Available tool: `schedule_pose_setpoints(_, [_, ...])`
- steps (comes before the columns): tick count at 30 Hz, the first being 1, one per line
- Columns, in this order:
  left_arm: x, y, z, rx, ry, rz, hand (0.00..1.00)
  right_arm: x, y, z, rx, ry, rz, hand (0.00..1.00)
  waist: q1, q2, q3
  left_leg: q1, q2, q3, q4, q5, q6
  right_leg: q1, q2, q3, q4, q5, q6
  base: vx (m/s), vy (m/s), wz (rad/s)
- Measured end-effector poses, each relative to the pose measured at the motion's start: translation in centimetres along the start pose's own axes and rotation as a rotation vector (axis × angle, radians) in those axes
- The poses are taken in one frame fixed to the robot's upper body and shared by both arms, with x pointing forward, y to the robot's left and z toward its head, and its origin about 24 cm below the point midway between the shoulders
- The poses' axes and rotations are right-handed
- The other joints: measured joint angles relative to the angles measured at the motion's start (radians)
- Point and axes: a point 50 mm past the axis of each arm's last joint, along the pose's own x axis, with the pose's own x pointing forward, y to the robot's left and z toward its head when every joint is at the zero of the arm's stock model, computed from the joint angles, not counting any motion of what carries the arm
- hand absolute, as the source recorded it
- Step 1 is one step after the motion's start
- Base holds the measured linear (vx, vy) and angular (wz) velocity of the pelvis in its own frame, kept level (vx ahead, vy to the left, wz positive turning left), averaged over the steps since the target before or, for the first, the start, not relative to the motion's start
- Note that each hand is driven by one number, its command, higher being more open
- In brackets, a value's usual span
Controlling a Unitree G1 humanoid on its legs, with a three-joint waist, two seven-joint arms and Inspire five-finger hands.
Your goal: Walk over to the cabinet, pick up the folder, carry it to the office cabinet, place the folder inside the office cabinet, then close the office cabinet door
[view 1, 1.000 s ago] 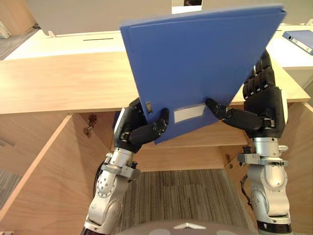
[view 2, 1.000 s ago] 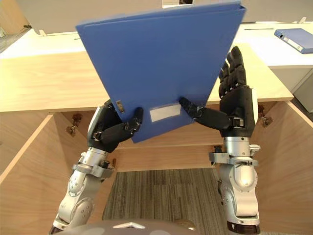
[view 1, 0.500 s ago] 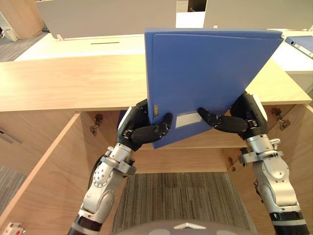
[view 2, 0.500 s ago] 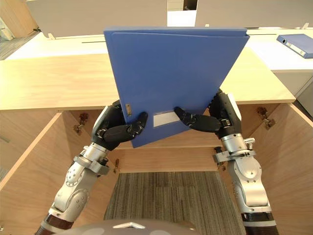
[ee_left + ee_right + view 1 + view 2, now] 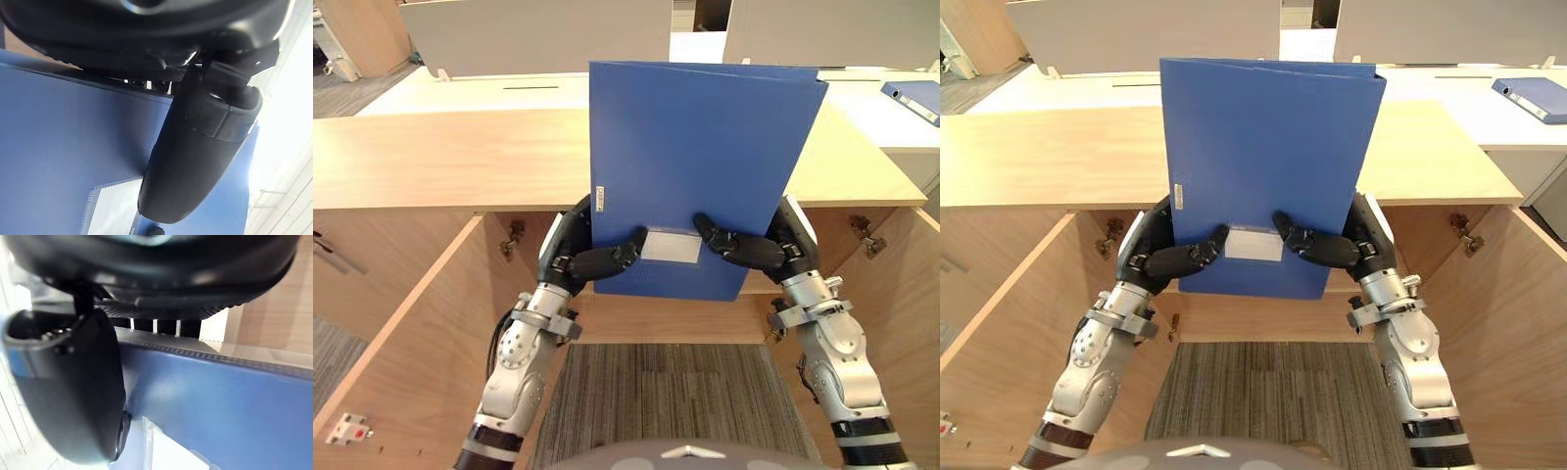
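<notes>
Left eye view: folder (image 5: 700,166) is now squared up with its long edges vertical. A second ago it was cocked over with one corner high to the right. The right hand (image 5: 764,250) has come in from the side edge to the lower part, mirroring the left hand (image 5: 582,257).

Both hands clamp the folder, thumbs across the front face either side of the white label (image 5: 671,246), fingers behind. Left wrist view shows its thumb (image 5: 205,147) flat on the blue cover; the right wrist view thumb (image 5: 73,391) does the same.

The folder is airborne in front of the office cabinet, overlapping its wooden top (image 5: 440,157). Left door (image 5: 406,323) and right door (image 5: 906,294) stand open.

My read: carry is done, reorientation is not. Next is to let go with the left hand while the right holds the folder, tilted, above the top's front lip; an upper corner could catch that lip on the way in. Door closing is not started.
</notes>
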Motion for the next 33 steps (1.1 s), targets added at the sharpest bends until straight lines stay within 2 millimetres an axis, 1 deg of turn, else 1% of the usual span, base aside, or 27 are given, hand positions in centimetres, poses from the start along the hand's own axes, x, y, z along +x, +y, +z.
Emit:
schedule_pose_setpoints(5, [0.1,0.0,0.2,0.058,-0.019,0.027,1.00,0.0,-0.1,-0.4,0.007,0.011,-0.054,0.00,0.005,-0.002,-0.001,-0.004,0.002,-0.011,0.000,0.010,-0.002,0.001,0.002,-0.013,-0.006,0.006,-0.006,-0.04,-0.009,0.07])
schedule_pose_setpoints(7, [0.2,0.2,0.6,0.069,-0.048,0.062,1.00,-0.1,-0.1,-0.5,0.006,0.013,-0.087,0.00,0.005,-0.004,-0.004,-0.008,0.003,-0.013,0.000,0.013,-0.004,0.002,0.004,-0.016,-0.014,0.012,-0.008,-0.01,-0.005,0.02])
schedule_pose_setpoints(13, [-0.2,1.8,3.1,0.159,-0.196,0.266,1.00,-0.3,-0.6,-0.6,0.049,-0.010,-0.196,0.00,0.007,-0.016,-0.013,-0.014,0.004,-0.030,0.000,0.015,-0.006,0.012,0.005,-0.033,-0.030,0.016,-0.009,0.00,-0.010,0.08])
schedule_pose_setpoints(15, [-0.8,2.7,3.8,0.177,-0.235,0.365,1.00,-0.3,-0.7,-0.5,0.060,-0.022,-0.227,0.00,0.008,-0.016,-0.013,-0.016,0.004,-0.033,0.000,0.015,-0.006,0.012,0.004,-0.038,-0.031,0.016,-0.009,0.01,-0.005,0.05])
schedule_pose_setpoints(16, [-1.5,3.4,4.0,0.193,-0.247,0.432,1.00,-0.3,-0.6,-0.3,0.070,-0.037,-0.245,0.00,0.009,-0.016,-0.013,-0.017,0.004,-0.035,0.000,0.015,-0.006,0.013,0.004,-0.040,-0.032,0.016,-0.009,0.00,-0.001,0.03])
schedule_pose_setpoints(17, [-1.8,3.7,4.0,0.194,-0.246,0.457,1.00,-0.3,-0.5,-0.2,0.075,-0.043,-0.252,0.00,0.009,-0.016,-0.013,-0.017,0.004,-0.036,0.000,0.015,-0.006,0.013,0.004,-0.040,-0.032,0.016,-0.009,0.00,-0.002,0.04])
schedule_pose_setpoints(19, [-2.8,4.3,3.6,0.186,-0.230,0.531,1.00,-0.3,-0.4,0.2,0.082,-0.064,-0.263,0.00,0.009,-0.016,-0.013,-0.019,0.004,-0.039,0.000,0.015,-0.006,0.013,0.004,-0.043,-0.033,0.016,-0.009,0.00,-0.004,0.04])
schedule_pose_setpoints(22, [-4.6,4.8,2.5,0.170,-0.175,0.623,1.00,-0.3,-0.3,0.9,0.068,-0.098,-0.295,0.00,0.014,-0.019,-0.012,-0.022,0.004,-0.046,0.000,0.015,-0.006,0.014,0.003,-0.049,-0.033,0.015,-0.010,-0.01,-0.002,0.07])
schedule_pose_setpoints(26, [-5.8,5.6,0.7,0.168,-0.079,0.670,1.00,-0.4,-0.3,0.9,0.088,-0.105,-0.331,0.00,0.017,-0.025,-0.013,-0.027,0.003,-0.060,-0.001,0.019,-0.007,0.015,0.002,-0.064,-0.033,0.014,-0.010,-0.02,-0.003,0.10])
schedule_pose_setpoints(28, [-6.7,6.0,-1.1,0.156,0.018,0.698,1.00,-0.5,-0.3,0.8,0.091,-0.101,-0.334,0.00,0.018,-0.026,-0.014,-0.028,0.003,-0.061,-0.001,0.019,-0.007,0.015,0.002,-0.066,-0.033,0.014,-0.010,0.00,0.000,0.00])
schedule_pose_setpoints(31, [-7.5,6.3,-2.9,0.149,0.119,0.711,1.00,-0.7,-0.2,0.7,0.092,-0.096,-0.337,0.00,0.020,-0.028,-0.014,-0.031,0.003,-0.063,-0.001,0.019,-0.007,0.014,0.002,-0.068,-0.034,0.014,-0.010,0.00,0.000,0.00])
schedule_pose_setpoints(33, [-8.5,6.4,-4.5,0.155,0.216,0.721,1.00,-1.0,-0.2,0.9,0.089,-0.098,-0.337,0.00,0.019,-0.030,-0.013,-0.035,0.003,-0.064,-0.001,0.019,-0.007,0.010,0.002,-0.069,-0.036,0.014,-0.010,0.00,0.000,0.00])
